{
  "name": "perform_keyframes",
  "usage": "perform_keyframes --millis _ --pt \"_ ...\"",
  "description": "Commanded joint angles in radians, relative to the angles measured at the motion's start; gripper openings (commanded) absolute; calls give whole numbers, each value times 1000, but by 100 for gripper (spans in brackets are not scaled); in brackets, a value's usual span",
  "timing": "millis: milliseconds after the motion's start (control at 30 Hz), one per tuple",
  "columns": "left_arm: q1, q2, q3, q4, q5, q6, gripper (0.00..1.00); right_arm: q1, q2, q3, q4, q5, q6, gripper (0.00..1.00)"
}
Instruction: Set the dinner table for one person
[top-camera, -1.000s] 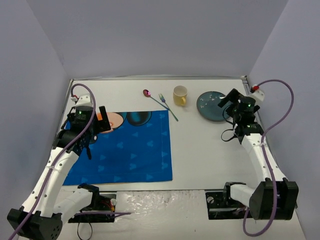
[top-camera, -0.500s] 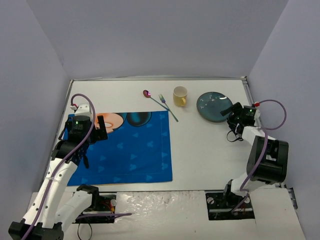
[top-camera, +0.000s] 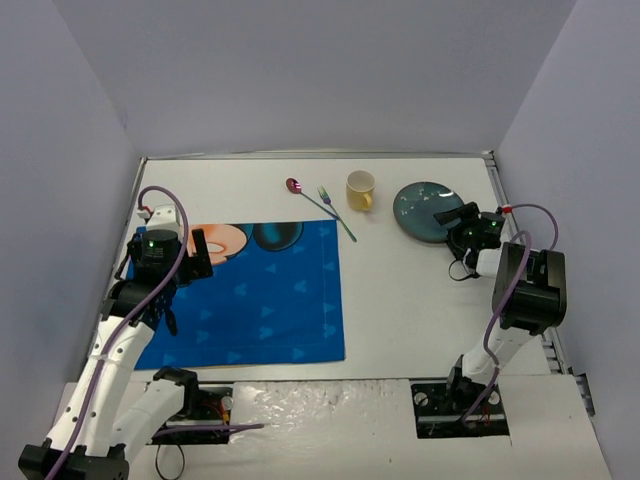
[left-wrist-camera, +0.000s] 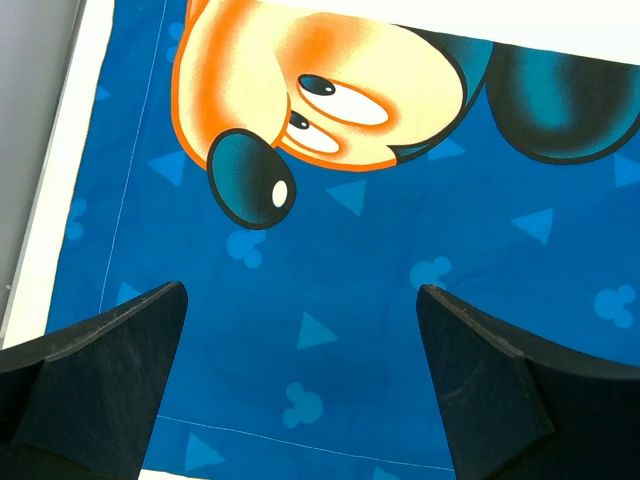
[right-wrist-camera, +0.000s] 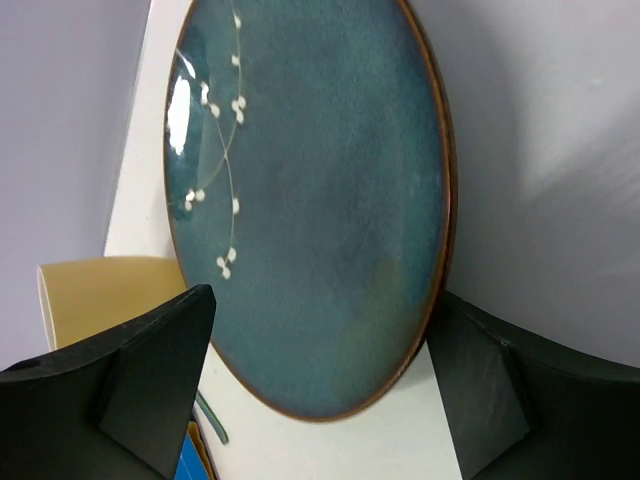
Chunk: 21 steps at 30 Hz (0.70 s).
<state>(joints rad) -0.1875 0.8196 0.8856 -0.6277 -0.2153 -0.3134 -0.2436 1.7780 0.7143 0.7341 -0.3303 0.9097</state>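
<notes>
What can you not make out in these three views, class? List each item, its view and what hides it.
1. Top view: the plate, its right rim covered by the right arm.
2. Right wrist view: part of the mug, behind one finger.
3. Top view: the fork, its tines too small.
4. Top view: the placemat, its left edge under the left arm.

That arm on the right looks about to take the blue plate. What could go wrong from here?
1. The right pincer comes at the plate from its thin rim. The plate is flat and glossy, so it could slip free or tip when lifted.
2. The yellow mug stands near the plate. If the plate is pushed rather than gripped, it might slide into the mug.
</notes>
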Motion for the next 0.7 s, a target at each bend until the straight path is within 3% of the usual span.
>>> perform_keyframes --millis 0,333,433,667 --pt "10 -8 12 45 -16 19 97 -10 67 -13 99 17 70 75" --pt "15 -4 2 64 0 22 97 -47 82 -81 201 42 128 8" --pt "17 -4 0 69 8 22 97 -71 60 -95 234 15 136 1" --pt "17 -10 -7 88 16 23 97 -103 -144 -107 262 -53 182 0"
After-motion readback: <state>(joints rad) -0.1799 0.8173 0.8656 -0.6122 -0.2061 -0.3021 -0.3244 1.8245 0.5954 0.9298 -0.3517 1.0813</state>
